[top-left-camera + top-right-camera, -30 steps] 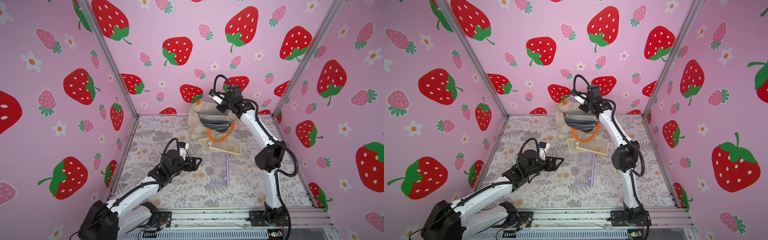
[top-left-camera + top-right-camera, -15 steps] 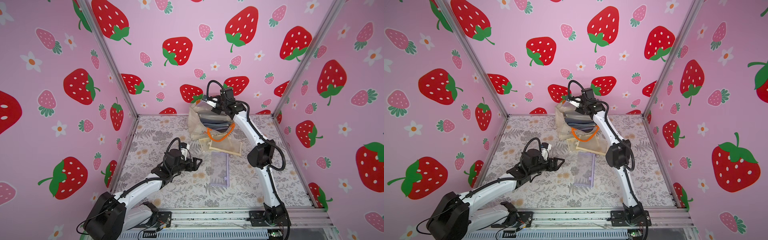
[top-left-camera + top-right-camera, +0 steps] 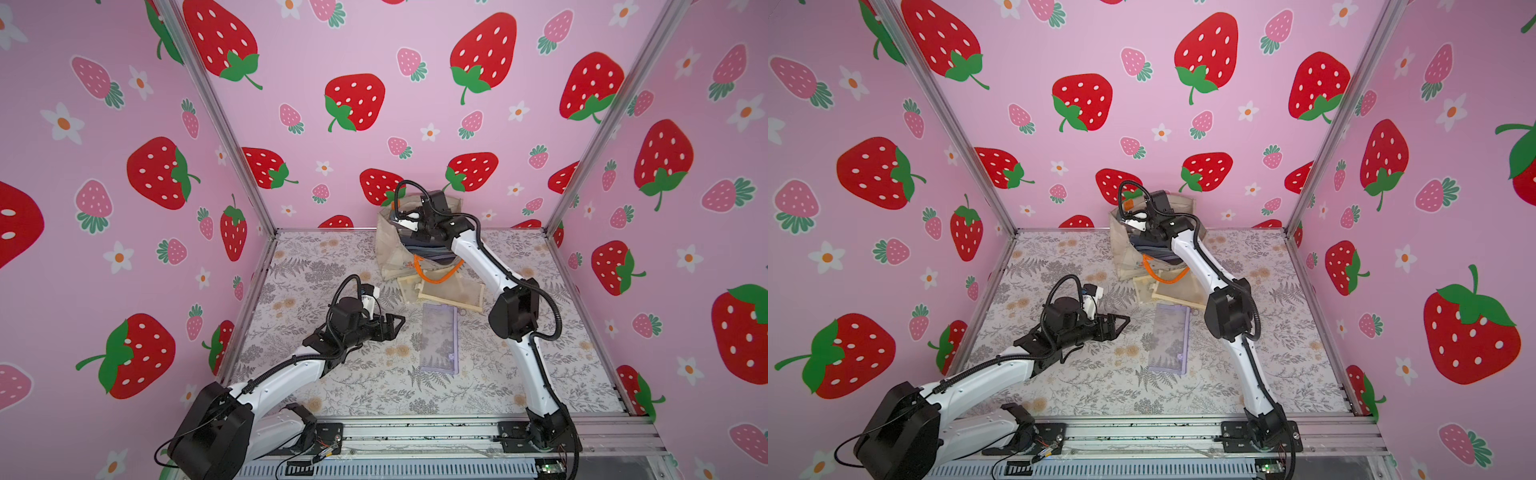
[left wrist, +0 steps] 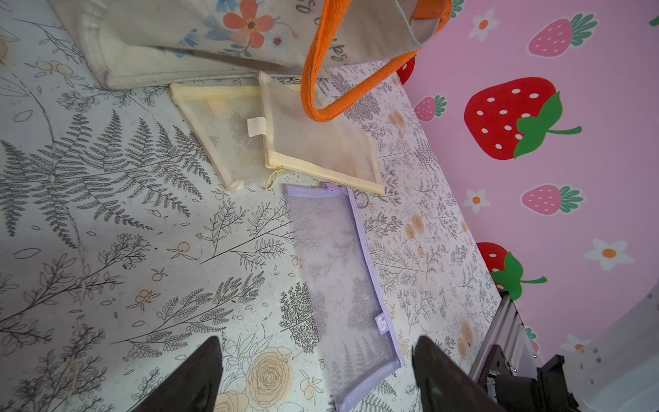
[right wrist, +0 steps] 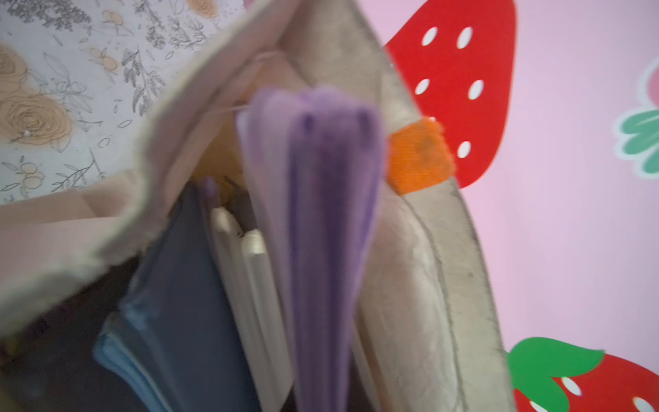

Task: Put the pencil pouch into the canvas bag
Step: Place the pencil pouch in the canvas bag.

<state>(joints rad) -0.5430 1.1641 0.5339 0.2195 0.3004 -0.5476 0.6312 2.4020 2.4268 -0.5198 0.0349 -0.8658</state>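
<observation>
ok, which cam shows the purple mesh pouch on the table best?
Left wrist: the purple mesh pouch is close up, with its zipper edge, ring pull and label clear. Both top views show it small and flat. Right wrist looks into the canvas bag instead.

Cream canvas bag (image 3: 388,253) upright, open, purple pencil pouch (image 5: 328,214) within

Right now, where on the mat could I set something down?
Bare: the back-left corner between the left wall and the canvas bag; the front strip between the purple pouch and the rail. Crowded: the yellow pouches before the bag.
</observation>
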